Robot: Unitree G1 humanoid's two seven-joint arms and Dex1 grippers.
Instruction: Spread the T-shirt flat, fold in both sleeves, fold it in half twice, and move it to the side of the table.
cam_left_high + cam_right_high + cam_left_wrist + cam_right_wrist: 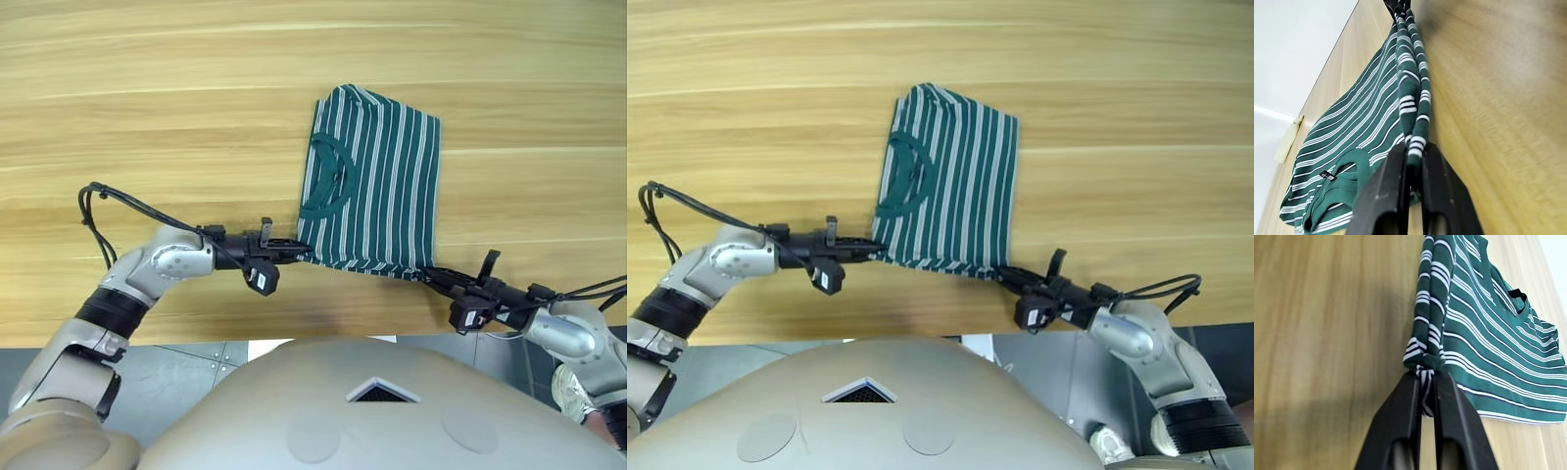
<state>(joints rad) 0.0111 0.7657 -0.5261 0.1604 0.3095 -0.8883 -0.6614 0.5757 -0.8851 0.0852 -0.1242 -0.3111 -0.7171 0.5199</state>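
T-shirt (372, 181) is clamped by two corners, one in the left gripper (300, 248), one in the right gripper (427, 273), and laid out ahead of both, probably so it's lifted evenly.

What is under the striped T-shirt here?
The folded T-shirt lies on the wooden table, whose surface shows around it. The left hand and the right hand each pinch one of its near corners. Whatever the cloth covers beneath it cannot be seen.
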